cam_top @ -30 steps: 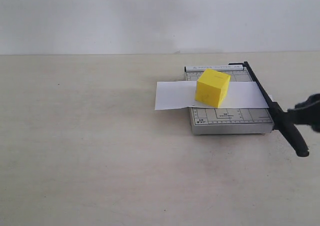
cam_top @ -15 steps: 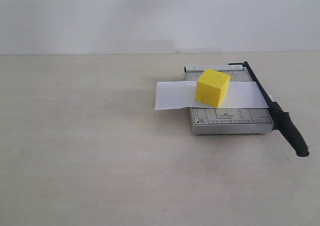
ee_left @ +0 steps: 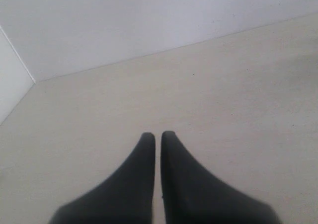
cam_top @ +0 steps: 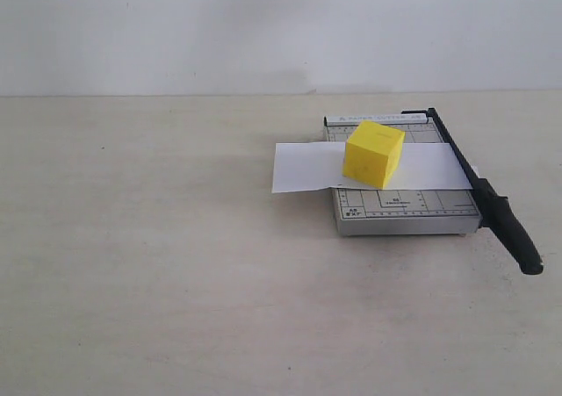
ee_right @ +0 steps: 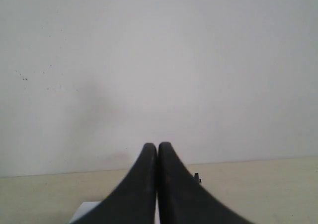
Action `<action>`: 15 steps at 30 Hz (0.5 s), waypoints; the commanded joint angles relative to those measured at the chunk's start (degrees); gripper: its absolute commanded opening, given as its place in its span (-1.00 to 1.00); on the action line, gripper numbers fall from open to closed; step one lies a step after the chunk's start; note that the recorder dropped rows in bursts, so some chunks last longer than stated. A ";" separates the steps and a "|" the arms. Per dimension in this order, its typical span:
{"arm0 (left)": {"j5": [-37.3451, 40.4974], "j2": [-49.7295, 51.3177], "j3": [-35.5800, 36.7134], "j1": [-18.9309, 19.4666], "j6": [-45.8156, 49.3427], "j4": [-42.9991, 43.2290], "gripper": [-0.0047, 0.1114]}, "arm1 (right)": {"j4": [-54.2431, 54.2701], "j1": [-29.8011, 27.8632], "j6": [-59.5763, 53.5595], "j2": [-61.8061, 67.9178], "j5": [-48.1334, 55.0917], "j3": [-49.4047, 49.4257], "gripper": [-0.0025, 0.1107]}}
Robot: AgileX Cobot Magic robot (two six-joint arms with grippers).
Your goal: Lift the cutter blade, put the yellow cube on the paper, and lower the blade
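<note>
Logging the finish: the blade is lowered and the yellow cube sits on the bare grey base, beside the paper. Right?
No: the exterior view shows the yellow cube resting on the paper, not beside it. The blade is lowered.

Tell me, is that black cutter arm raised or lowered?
Lowered. The cutter blade lies flat along the right edge of the grey base, across the end of the paper, with no gap showing.

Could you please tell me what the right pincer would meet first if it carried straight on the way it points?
Most likely the white wall: the shut right pincer aims above the table, though depth is unclear.
</note>
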 commanded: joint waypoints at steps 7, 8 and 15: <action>-0.09 -0.21 0.22 0.20 -0.05 -0.32 -0.84 | -0.08 0.06 -0.17 -0.35 -5.83 9.44 -0.96; -0.09 -0.21 0.22 0.20 -0.05 -0.32 -0.84 | -0.08 0.06 -0.17 -0.35 -3.67 9.44 -0.96; -0.09 -0.21 0.22 0.20 -0.05 -0.32 -0.84 | 2.80 0.06 -10.31 -0.35 -3.29 9.44 -0.96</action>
